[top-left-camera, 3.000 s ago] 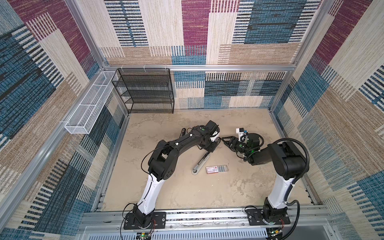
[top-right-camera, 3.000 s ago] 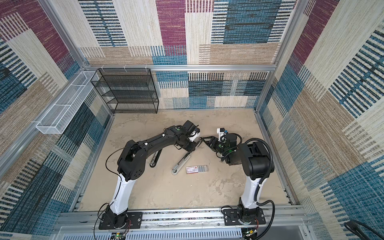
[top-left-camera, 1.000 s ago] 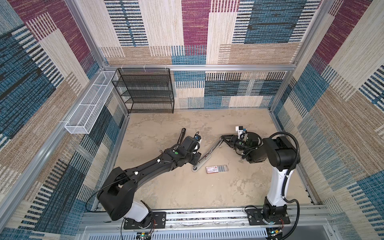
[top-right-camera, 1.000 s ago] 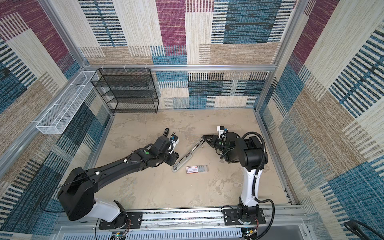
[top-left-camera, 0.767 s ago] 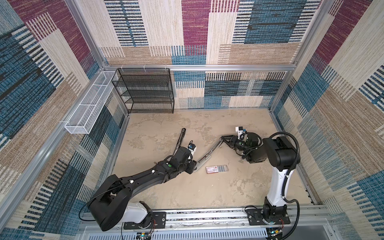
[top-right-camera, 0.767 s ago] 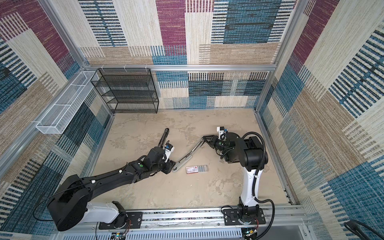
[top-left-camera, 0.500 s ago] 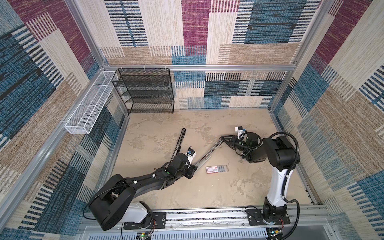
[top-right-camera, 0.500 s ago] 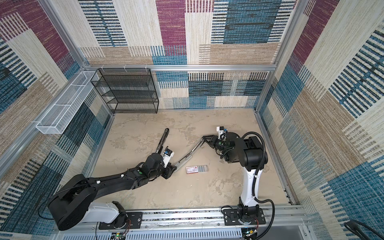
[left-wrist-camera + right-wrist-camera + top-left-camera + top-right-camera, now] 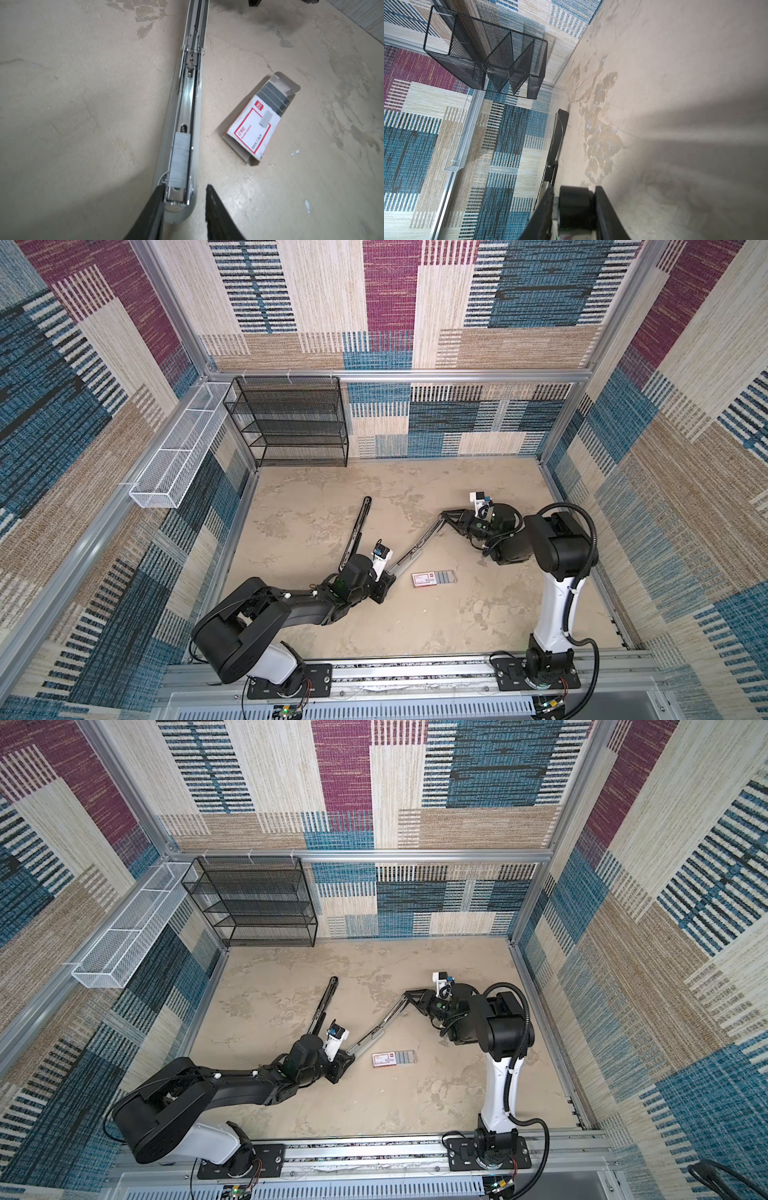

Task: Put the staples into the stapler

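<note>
On the sandy table (image 9: 415,622) the stapler (image 9: 411,551) lies opened out. The right gripper (image 9: 574,199) is clamped on its far end. The left gripper (image 9: 184,191) straddles the near end, fingers (image 9: 153,207) apart (one touches the rail). The red-and-white box (image 9: 252,131) lies just beside the stapler. A strip of staples (image 9: 179,160) sits in the rail's channel.

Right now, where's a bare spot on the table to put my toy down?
Two spots: the wide bare strip at the back, between the black shelf and the right wall, and the front, between the staple box and the metal rail. The middle is crowded: the opened stapler sprawls there with the left gripper and right gripper at its ends.
</note>
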Controlling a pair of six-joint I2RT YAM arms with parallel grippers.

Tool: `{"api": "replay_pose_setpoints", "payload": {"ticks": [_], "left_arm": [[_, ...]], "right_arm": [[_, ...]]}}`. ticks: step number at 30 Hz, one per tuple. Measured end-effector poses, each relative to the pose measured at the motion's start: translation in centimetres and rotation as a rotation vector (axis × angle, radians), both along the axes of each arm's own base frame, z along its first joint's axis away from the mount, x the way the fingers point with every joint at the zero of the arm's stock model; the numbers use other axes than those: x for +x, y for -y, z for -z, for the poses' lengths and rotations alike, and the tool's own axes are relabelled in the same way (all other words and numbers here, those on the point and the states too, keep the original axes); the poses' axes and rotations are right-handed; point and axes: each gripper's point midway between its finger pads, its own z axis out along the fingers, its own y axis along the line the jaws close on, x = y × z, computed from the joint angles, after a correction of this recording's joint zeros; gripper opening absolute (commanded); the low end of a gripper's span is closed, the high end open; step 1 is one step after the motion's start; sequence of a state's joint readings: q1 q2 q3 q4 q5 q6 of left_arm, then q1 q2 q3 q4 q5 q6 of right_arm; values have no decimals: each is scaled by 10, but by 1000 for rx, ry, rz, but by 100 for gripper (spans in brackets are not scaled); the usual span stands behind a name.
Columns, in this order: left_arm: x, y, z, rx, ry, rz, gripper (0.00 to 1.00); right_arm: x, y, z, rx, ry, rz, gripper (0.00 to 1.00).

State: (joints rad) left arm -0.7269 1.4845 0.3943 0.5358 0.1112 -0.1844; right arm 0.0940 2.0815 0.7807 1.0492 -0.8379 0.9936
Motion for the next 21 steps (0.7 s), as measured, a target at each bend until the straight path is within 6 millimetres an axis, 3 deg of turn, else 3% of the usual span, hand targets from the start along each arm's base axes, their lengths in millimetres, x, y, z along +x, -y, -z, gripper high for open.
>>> {"api": "replay_pose_setpoints", "payload": {"ticks": [6, 14, 21], "left_arm": [[3, 3, -4, -27, 31, -1, 26], [5, 6, -6, -41, 48, 4, 2], [9, 8, -11, -46, 60, 1, 0]], "right_arm": [[1, 0, 0, 0, 2, 0, 18], [2, 2, 1, -2, -1, 10, 18], [6, -4, -11, -66, 47, 14, 17]]}}
